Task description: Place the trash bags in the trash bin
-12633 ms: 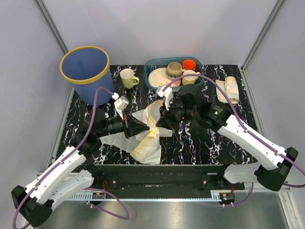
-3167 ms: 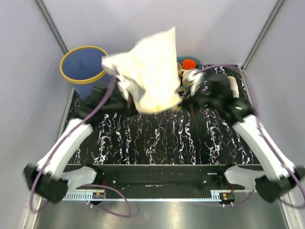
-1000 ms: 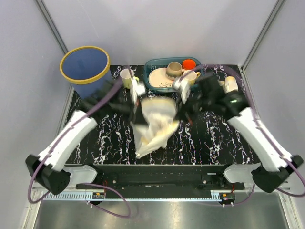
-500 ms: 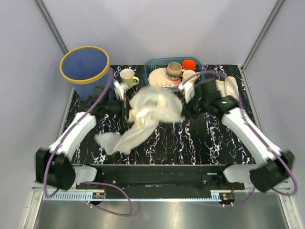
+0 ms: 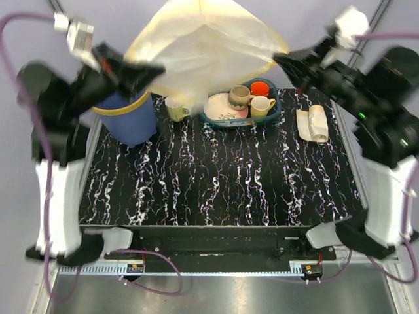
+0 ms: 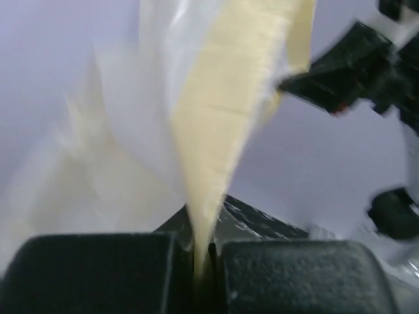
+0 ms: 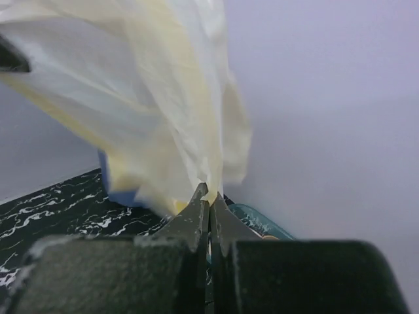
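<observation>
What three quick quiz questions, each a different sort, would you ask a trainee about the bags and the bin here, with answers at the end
1. True or false: the large trash bag hangs in the air, outside the trash bin.
2. Multiple choice: the small bag bundle lies A) on the table, right of the dish basket; B) inside that basket; C) inside the trash bin.
3. Fill in: the left gripper and the right gripper are both shut on the ____.
Key: 1 true; 2 A; 3 large trash bag.
</observation>
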Available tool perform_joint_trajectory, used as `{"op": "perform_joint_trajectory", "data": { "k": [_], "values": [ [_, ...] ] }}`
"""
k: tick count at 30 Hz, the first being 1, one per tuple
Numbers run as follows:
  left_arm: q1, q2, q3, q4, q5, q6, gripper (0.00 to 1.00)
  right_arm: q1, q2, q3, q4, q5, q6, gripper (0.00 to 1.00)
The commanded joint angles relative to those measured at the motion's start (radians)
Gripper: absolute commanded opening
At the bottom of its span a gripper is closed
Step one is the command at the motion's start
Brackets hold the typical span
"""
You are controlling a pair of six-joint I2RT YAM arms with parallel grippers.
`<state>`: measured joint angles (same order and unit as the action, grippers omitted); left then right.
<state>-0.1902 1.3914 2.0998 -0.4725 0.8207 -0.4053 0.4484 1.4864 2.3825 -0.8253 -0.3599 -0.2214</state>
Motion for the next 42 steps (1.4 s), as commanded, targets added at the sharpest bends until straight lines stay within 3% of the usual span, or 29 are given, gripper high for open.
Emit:
{"op": "perform_joint_trajectory", "data": {
  "k": [1, 2, 3, 4, 5, 7, 9, 11, 14, 15, 17, 18, 19, 20, 21, 22, 23, 24, 25, 27, 28, 30, 32, 35, 36, 37, 39, 40, 42],
  "values": [
    [-0.073, -0.182, -0.492, 0.128, 0.055, -0.159, 0.0, -0.002, -0.101, -0.437, -0.015, 0.024, 0.022, 0.0],
    [-0.09, -0.177, -0.735, -0.011, -0.006, -0.1, 0.0, 0.001, -0.113, -0.583, -0.029, 0.01, -0.039, 0.0],
    [-0.121, -0.158, -0.85, -0.067, 0.006, -0.039, 0.0, 0.004, -0.135, -0.853, -0.028, -0.02, -0.051, 0.0],
    [-0.149, -0.135, -0.924, -0.195, 0.0, 0.111, 0.0, 0.041, -0.138, -0.952, -0.04, -0.025, -0.058, 0.0],
    [-0.173, -0.093, -1.027, -0.266, -0.073, 0.182, 0.0, 0.07, -0.135, -1.02, -0.069, -0.025, -0.103, 0.0],
    [-0.238, -0.075, -1.084, -0.369, -0.074, 0.319, 0.0, 0.146, -0.159, -1.155, -0.169, -0.047, -0.207, 0.0],
    [-0.264, -0.118, -1.031, -0.408, -0.062, 0.367, 0.0, 0.205, -0.207, -1.148, -0.228, -0.118, -0.22, 0.0],
    [-0.264, -0.159, -0.925, -0.443, 0.094, 0.393, 0.0, 0.208, -0.254, -1.093, -0.297, -0.219, -0.256, 0.0],
    [-0.279, -0.163, -0.665, -0.453, 0.347, 0.361, 0.0, 0.222, -0.269, -0.852, -0.365, -0.376, -0.207, 0.0],
    [-0.282, -0.148, -0.468, -0.448, 0.41, 0.343, 0.0, 0.222, -0.221, -0.645, -0.373, -0.392, -0.172, 0.0],
    [-0.252, -0.051, -0.234, -0.317, 0.516, 0.145, 0.0, 0.22, -0.143, -0.384, -0.37, -0.328, -0.108, 0.0],
    [-0.179, -0.026, -0.149, -0.169, 0.529, -0.202, 0.0, 0.205, -0.067, -0.123, -0.333, -0.216, -0.099, 0.0],
    [-0.125, -0.011, -0.097, 0.316, 0.481, -0.412, 0.0, 0.184, -0.033, -0.011, -0.302, -0.182, -0.089, 0.0],
    [0.002, -0.028, -0.127, 0.583, 0.418, -0.588, 0.0, 0.156, -0.008, 0.076, -0.26, -0.093, -0.084, 0.0],
    [0.055, -0.049, -0.168, 0.762, 0.34, -0.724, 0.0, 0.136, -0.008, 0.092, -0.126, -0.03, -0.078, 0.0],
    [0.081, -0.07, -0.228, 0.741, 0.213, -0.66, 0.0, 0.131, -0.035, 0.019, -0.042, 0.028, -0.076, 0.0],
    [0.081, -0.089, -0.228, 0.536, 0.139, -0.52, 0.0, 0.128, -0.075, -0.088, 0.042, 0.08, -0.084, 0.0],
    [0.017, -0.092, -0.262, 0.327, 0.056, -0.293, 0.0, 0.128, -0.148, -0.352, 0.172, 0.148, -0.096, 0.0],
    [-0.014, -0.089, -0.321, 0.132, 0.066, -0.22, 0.0, 0.128, -0.158, -0.432, 0.141, 0.144, -0.151, 0.0],
    [-0.087, -0.094, -0.525, -0.001, 0.147, -0.047, 0.0, 0.128, -0.159, -0.549, 0.001, 0.046, -0.176, 0.0],
    [-0.107, -0.116, -0.581, -0.003, 0.231, -0.012, 0.0, 0.131, -0.179, -0.587, -0.018, -0.006, -0.185, 0.0],
    [-0.187, -0.233, -0.672, 0.0, 0.244, 0.118, 0.0, 0.16, -0.283, -0.685, 0.018, -0.112, -0.197, 0.0],
    [-0.265, -0.354, -0.653, -0.017, 0.123, 0.233, 0.0, 0.231, -0.327, -0.671, 0.041, -0.09, -0.153, 0.0],
    [-0.318, -0.346, -0.484, -0.014, -0.11, 0.301, 0.0, 0.231, -0.252, -0.429, 0.067, 0.028, -0.116, 0.0],
    [-0.318, -0.324, -0.368, -0.026, -0.168, 0.315, 0.0, 0.231, -0.245, -0.412, 0.124, 0.054, -0.143, 0.0],
    [-0.316, -0.29, -0.339, -0.046, -0.293, 0.303, 0.0, 0.231, -0.244, -0.423, 0.176, 0.1, -0.191, 0.0],
    [-0.311, -0.279, -0.36, -0.055, -0.354, 0.286, 0.0, 0.228, -0.244, -0.524, 0.245, 0.276, -0.222, 0.0],
    [-0.311, -0.313, -0.495, -0.017, -0.245, 0.324, 0.0, 0.222, -0.256, -0.586, 0.256, 0.286, -0.278, 0.0],
    [-0.327, -0.368, -0.611, 0.081, -0.107, 0.473, 0.0, 0.219, -0.352, -0.785, 0.361, 0.186, -0.331, 0.0]
  ]
}}
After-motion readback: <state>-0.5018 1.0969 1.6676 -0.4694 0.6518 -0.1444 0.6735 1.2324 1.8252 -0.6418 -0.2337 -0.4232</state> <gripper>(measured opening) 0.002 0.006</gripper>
